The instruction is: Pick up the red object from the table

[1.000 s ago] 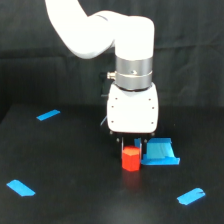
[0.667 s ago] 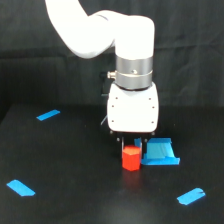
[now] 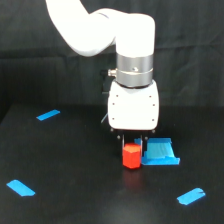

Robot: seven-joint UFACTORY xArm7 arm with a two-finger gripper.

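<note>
The red object (image 3: 131, 156), a small stubby red-orange block, sits between my gripper's (image 3: 132, 145) two dark fingers at the centre of the black table (image 3: 75, 165). The fingers press against its upper sides, so the gripper is shut on it. The block's underside is at the table surface or barely above it, with a faint reflection beneath. The white arm body hangs straight over the block and hides the top of the fingers.
A bright blue flat tray (image 3: 160, 152) lies just to the exterior view's right of the block, almost touching it. Blue tape strips lie at the back left (image 3: 48, 114), front left (image 3: 21, 187) and front right (image 3: 191, 196). A black curtain hangs behind.
The red block has crept slightly upward in the fingers' hold. The arm stays over the same spot. The blue tray and tape strips have not moved.
</note>
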